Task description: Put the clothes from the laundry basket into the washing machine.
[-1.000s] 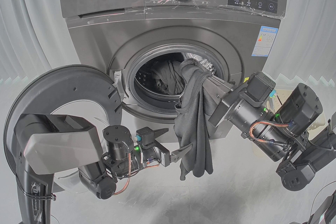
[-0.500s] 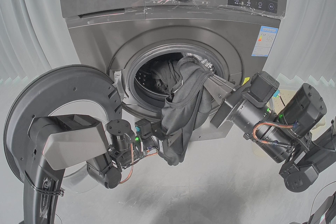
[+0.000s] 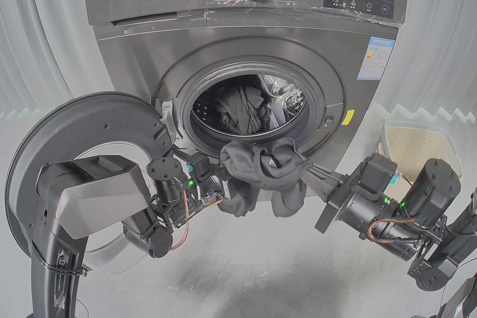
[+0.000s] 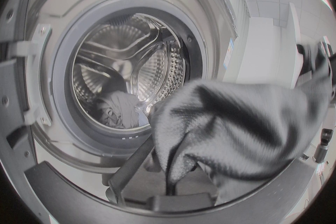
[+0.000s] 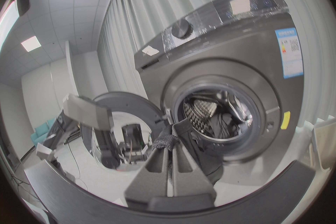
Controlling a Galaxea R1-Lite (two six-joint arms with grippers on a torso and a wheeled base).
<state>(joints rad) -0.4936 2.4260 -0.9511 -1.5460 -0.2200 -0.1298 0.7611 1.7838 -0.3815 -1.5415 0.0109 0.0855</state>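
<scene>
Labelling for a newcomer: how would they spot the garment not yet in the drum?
Find the grey washing machine, door open. At its drum's lower rim, a bunched dark garment hangs between the left gripper and right gripper. Unlike the clothes inside, it's outside.

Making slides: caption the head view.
Right gripper holds a dark grey garment against the left gripper, before the open grey front-loading washing machine.

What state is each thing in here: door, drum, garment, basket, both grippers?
door, swung fully open.
drum, holding dark clothes.
garment, bunched, outside the opening, below its rim.
right gripper, shut on garment.
left gripper, against garment; grip hidden.
laundry basket, upright on the floor.
</scene>
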